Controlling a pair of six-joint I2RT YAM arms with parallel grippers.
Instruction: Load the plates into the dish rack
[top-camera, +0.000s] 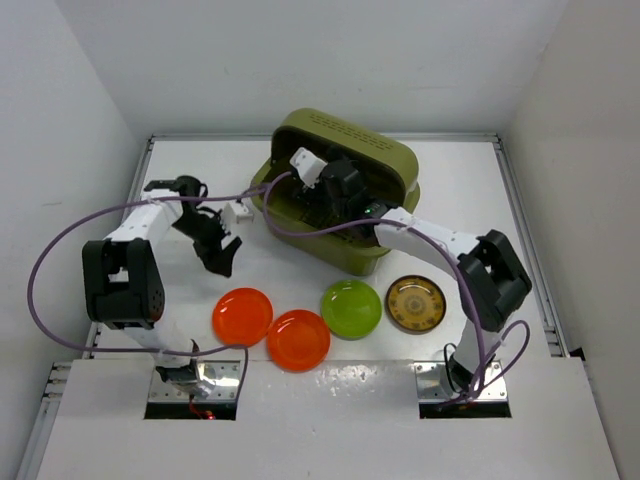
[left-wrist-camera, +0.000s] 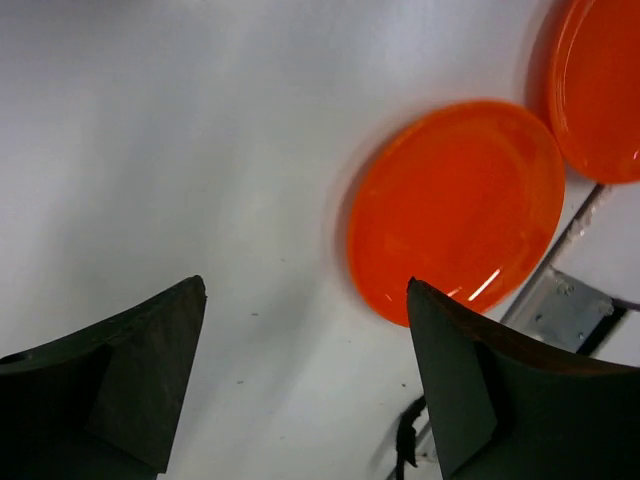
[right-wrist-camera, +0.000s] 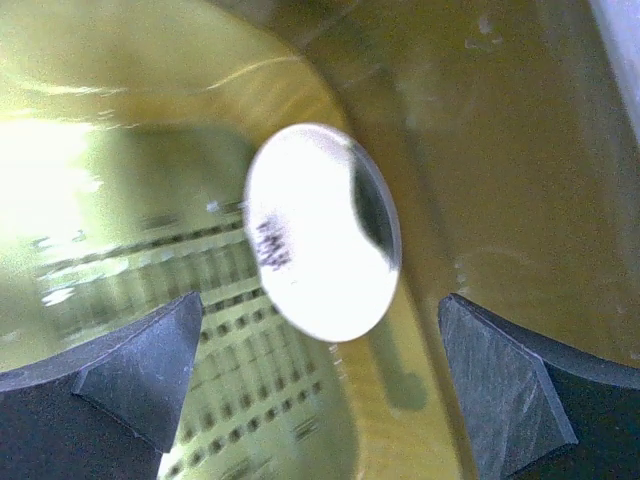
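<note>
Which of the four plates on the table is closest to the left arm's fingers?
The orange-red plate at the left end of the row; the other orange-red plate, green plate and brown plate lie farther right.

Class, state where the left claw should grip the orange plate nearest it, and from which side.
Probably the upturned rim of the orange plate at its far edge, the left claw descending from above, one finger inside, one outside. It lies flat on the table, and the second orange plate crowds its right side.

Nothing legible: the white plate in the dish rack (right-wrist-camera: 480, 120) is blurred.
</note>
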